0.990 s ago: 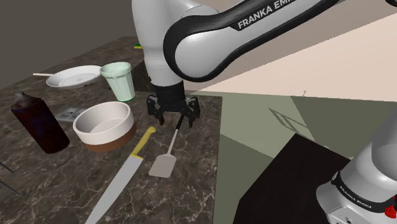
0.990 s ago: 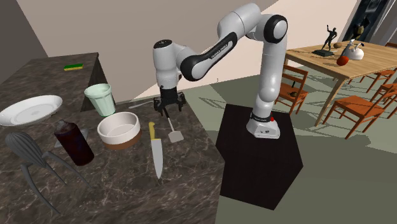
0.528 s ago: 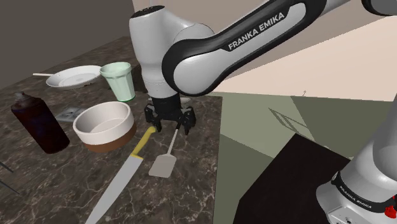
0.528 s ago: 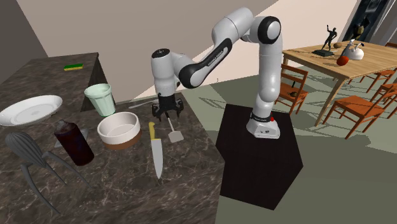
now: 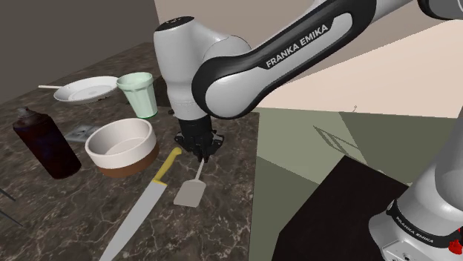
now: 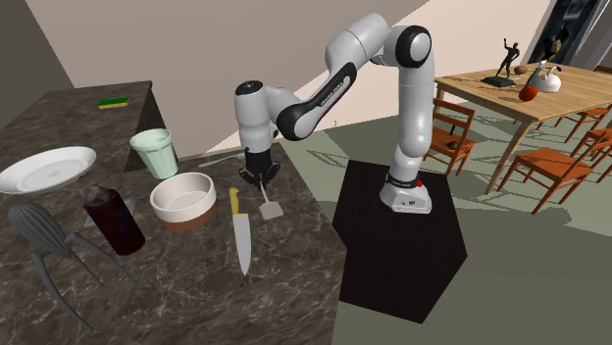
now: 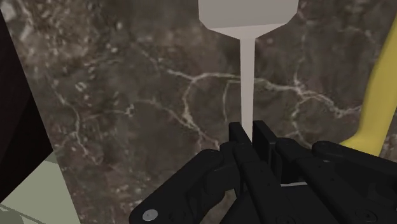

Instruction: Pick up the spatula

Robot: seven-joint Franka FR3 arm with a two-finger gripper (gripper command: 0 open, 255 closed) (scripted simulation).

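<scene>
Gripper [image 5: 199,153] clamped on the spatula [image 5: 191,191] handle with the knife [image 5: 141,215] just beside it, bowl [image 5: 121,144] and cup [image 5: 138,93] walling off that side, bare counter [image 5: 228,194] open on the other, toward the edge.

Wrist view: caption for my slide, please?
Claw shut on the handle of the white spatula, above a dark counter.

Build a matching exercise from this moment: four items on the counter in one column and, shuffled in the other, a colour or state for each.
Column A
1. spatula
2. knife
3. cup
4. bottle

Column B
a. yellow handle
b. pale green
c. dark, standing beside the bowl
d. thin handle clasped by the gripper

Pairs: 1-d; 2-a; 3-b; 4-c
</scene>
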